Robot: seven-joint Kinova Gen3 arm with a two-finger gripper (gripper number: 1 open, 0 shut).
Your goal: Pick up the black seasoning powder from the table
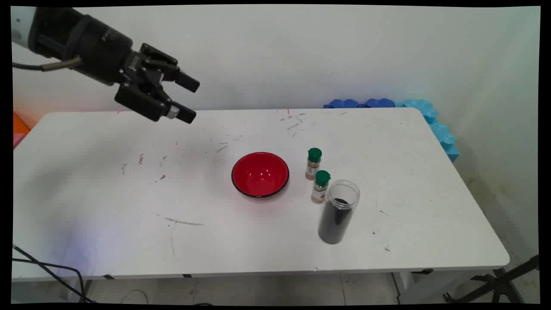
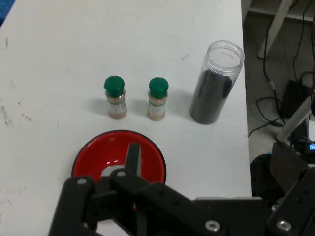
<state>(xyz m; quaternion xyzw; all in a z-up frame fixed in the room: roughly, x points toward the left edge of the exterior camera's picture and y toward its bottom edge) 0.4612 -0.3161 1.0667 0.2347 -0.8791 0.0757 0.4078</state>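
White wall and a scuffed white table [image 1: 107, 181] frame the scene, with blue foam blocks [image 1: 424, 118] wedged behind its far right corner. At the upper left the black two-finger gripper [image 1: 191, 100] hangs high above the tabletop, jaws apart and holding nothing, well apart from everything below. Further right sits one glossy red bowl with a black rim [image 1: 260, 174], empty inside, then two small green-capped spice bottles [image 1: 314, 163] [image 1: 320, 186] standing upright near each other, and one clear, lidless plastic cylinder jar partly filled with dark grains [image 1: 338, 212] just beside the nearer bottle.
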